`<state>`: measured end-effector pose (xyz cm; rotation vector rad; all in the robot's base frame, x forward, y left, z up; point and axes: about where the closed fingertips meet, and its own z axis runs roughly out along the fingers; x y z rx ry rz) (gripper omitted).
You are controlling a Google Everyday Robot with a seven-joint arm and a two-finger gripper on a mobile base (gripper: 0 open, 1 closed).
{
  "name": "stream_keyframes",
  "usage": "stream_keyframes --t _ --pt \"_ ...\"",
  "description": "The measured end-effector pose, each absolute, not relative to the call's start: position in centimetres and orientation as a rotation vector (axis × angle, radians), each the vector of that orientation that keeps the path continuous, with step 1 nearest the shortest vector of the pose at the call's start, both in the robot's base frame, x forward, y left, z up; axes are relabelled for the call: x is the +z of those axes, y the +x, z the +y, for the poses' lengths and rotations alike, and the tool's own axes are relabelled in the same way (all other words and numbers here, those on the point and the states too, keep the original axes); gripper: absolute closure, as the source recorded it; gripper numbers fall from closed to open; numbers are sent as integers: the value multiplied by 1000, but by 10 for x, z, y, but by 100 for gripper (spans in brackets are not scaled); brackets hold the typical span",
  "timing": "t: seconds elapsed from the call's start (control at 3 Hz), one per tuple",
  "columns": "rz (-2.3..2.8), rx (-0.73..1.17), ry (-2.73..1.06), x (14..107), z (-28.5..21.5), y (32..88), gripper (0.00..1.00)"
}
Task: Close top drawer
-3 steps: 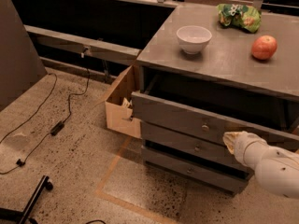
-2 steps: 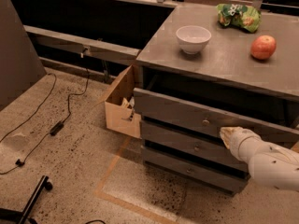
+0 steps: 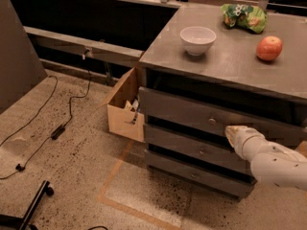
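The top drawer (image 3: 192, 111) is a wide grey drawer under the counter top, pulled out a little, with a dark gap above its front panel. Its small round metal knob (image 3: 212, 121) sits at the panel's centre. My gripper (image 3: 231, 132) is at the end of the white arm coming in from the lower right. Its tip is against the drawer's front panel just right of and below the knob. The drawer's inside is hidden.
Two shorter grey drawers (image 3: 196, 150) lie below. On the counter (image 3: 230, 56) stand a white bowl (image 3: 197, 39), a red apple (image 3: 269, 48) and a green bag (image 3: 244, 15). An open cardboard box (image 3: 124, 107) sits left of the cabinet. Cables (image 3: 62, 123) lie on the floor.
My gripper has moved a little toward the cabinet, staying at the top drawer's front near the knob. The top drawer's front sits a little further in.
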<state>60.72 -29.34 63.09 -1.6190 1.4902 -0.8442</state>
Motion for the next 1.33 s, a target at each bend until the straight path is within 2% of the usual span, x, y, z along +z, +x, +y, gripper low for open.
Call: stream_keyframes --t 0.67,1.0,1.33 --pt "1486 -865 -1613 633 -297 615 100" --pt "1555 -813 -1615 635 -296 587 100" --pt "1653 -764 -1600 652 -295 537 100"
